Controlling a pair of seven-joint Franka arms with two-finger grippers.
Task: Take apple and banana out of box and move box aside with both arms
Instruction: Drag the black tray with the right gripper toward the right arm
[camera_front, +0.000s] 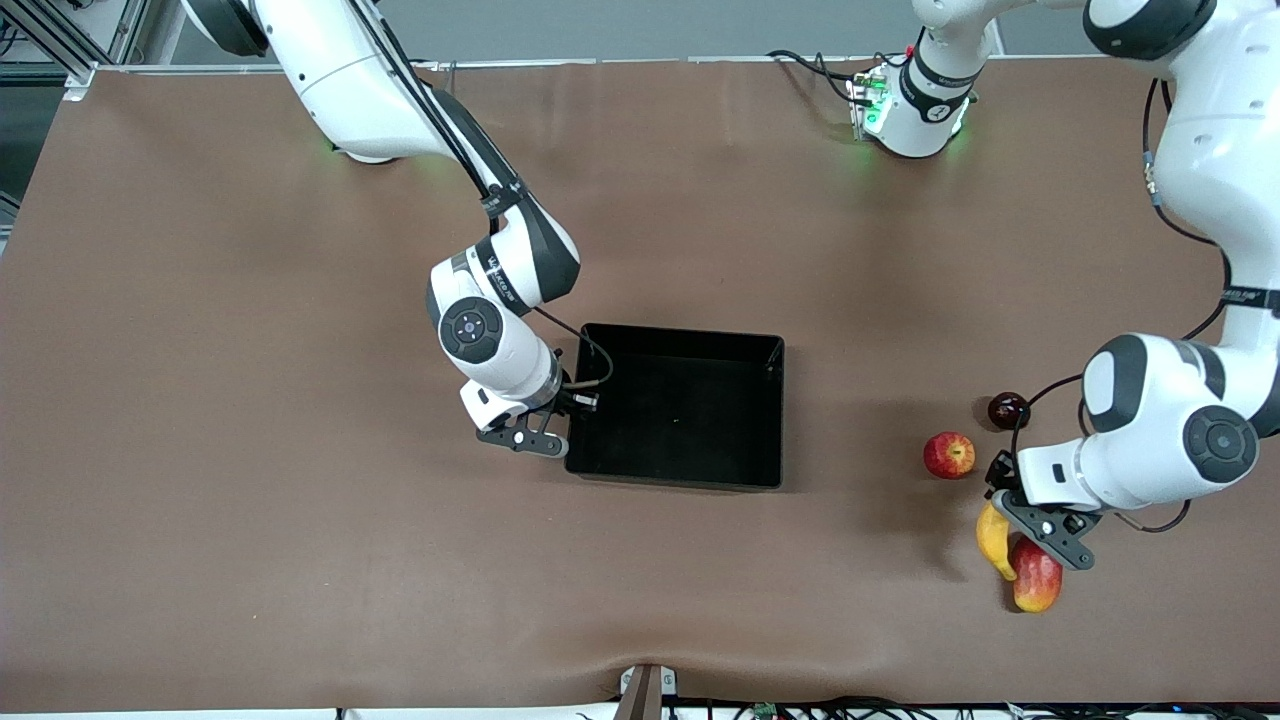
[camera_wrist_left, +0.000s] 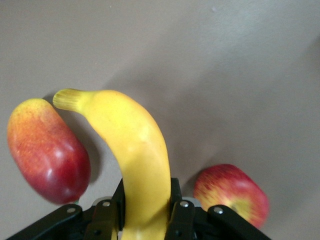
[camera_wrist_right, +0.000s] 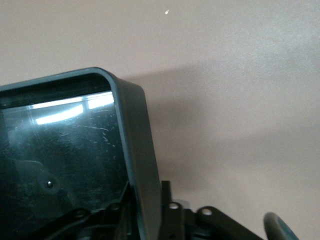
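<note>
1. My right gripper (camera_front: 553, 424) sits at the box (camera_front: 676, 404), on the wall toward the right arm's end of the table. In the right wrist view the wall (camera_wrist_right: 142, 165) stands between the fingers, and they are still closing on it.
2. My left gripper (camera_front: 1010, 512) is raised over the table toward the left arm's end. Its fingers are clamped on the banana (camera_wrist_left: 137, 165), near the end away from the stem.
3. The banana hangs just beside the mango (camera_front: 1036, 575). The apple (camera_front: 949, 455) lies near, a little farther from the front camera, and a dark fruit (camera_front: 1008, 410) farther again. All are well apart from the box.
4. The box is empty, so both fruits are out.
5. I judge the box to be light and stiff, but glossy, so it can slip. The wall is thin, and I take it at the middle of the rim, not at a corner.
6. One grip alone may let it turn, so I want the left gripper on the wall facing this one.
7. The banana is soft; a hard squeeze can bruise it. I should release it first.
</note>
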